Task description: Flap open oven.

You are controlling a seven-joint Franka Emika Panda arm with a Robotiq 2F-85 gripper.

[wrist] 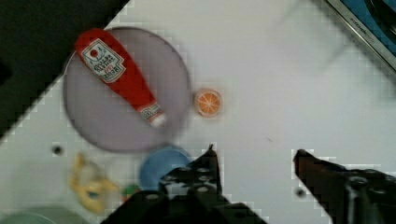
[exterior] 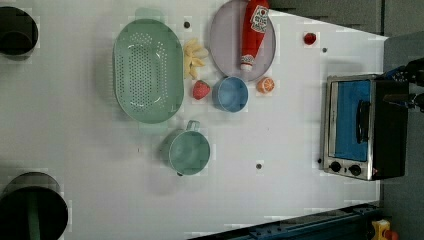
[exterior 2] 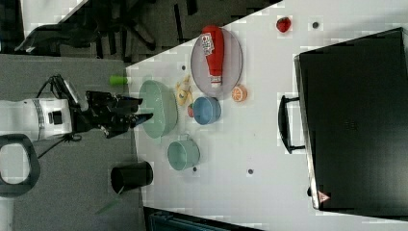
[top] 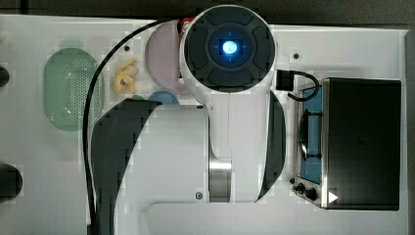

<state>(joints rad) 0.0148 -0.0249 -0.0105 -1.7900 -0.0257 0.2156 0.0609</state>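
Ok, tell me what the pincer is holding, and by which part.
Nothing. The pincer is open with only bare table between its fingers, away from the oven, whose door is shut.

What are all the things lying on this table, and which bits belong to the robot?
oven: one, black with silver front and blue-tinted door, door shut, at the left view's right edge of the table
colander: one, pale green, left view's upper left
plate: one, pale purple, beside the colander
ketchup bottle: one, red, lying on the plate
bowl: one, blue, just below the plate in the left view
mug: one, pale green, below the bowl
strawberry: one, red, left of the bowl
orange slice: one, right of the bowl
banana bunch: one, yellow, between colander and plate
end effector: one, black, open, empty, above the table
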